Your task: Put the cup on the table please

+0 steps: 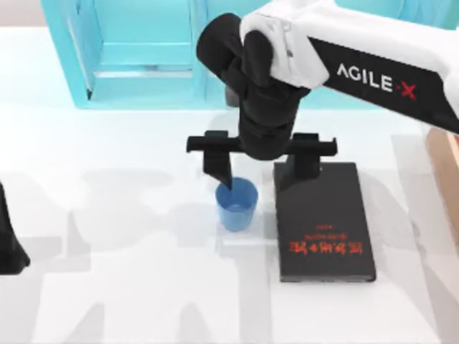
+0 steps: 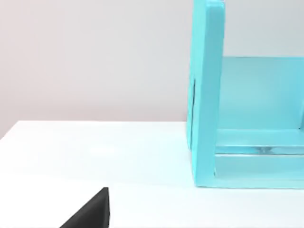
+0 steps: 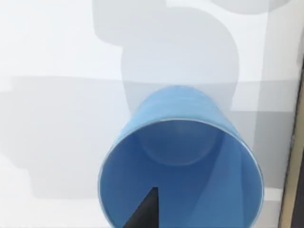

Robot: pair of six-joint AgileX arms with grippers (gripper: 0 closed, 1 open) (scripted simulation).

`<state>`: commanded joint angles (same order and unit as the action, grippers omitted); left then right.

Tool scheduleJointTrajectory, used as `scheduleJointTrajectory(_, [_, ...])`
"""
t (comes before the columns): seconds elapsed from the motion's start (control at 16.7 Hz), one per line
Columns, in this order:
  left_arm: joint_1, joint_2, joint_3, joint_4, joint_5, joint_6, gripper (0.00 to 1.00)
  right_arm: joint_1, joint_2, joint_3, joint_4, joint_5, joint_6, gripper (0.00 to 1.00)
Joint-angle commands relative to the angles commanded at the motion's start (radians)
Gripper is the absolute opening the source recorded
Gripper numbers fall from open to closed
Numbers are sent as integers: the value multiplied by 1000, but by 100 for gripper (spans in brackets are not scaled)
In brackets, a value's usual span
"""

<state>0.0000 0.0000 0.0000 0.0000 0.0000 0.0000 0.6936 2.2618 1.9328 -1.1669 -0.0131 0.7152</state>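
Cup-wise, our small light-blue tapered plastic tumbler [image 1: 237, 204] stands upright, mouth up, on the big glossy white table [image 1: 129, 287], around the middle, just to the left of a flat black book with red lettering [image 1: 326, 222] and not quite touching it as far as we can tell.

Our right arm, the white one with AGILE-X on its side, reaches in from the upper right corner of the top view, bends at its black wrist and points straight down. Our right gripper [image 1: 262, 168] hangs over the gap between the tumbler and the book with its fingers spread wide along the black crossbar. The left fingertip [image 1: 224, 179] dips at the tumbler's near rim, and in the right wrist view that same dark tip [image 3: 145, 211] shows against the blue inside of the cup [image 3: 180, 190]. The other finger [image 1: 301, 172] sits above the top edge of the book. So the jaws are apart and not squeezing anything; whether the inner finger actually touches the wall, we can't tell.

Our left arm is parked at the far left edge of the table, just a dark bit of it [image 1: 11, 244] showing. Can't tell what its fingers are doing.

Behind everything stands a turquoise open shelf unit [image 1: 140, 50] at the back edge of the table.
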Motion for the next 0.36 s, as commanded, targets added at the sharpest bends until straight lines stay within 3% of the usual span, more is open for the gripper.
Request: scheduleJointTrajectory(0.36, [0, 0, 0, 0, 0, 0, 100, 0, 0, 0, 0, 0, 0, 100])
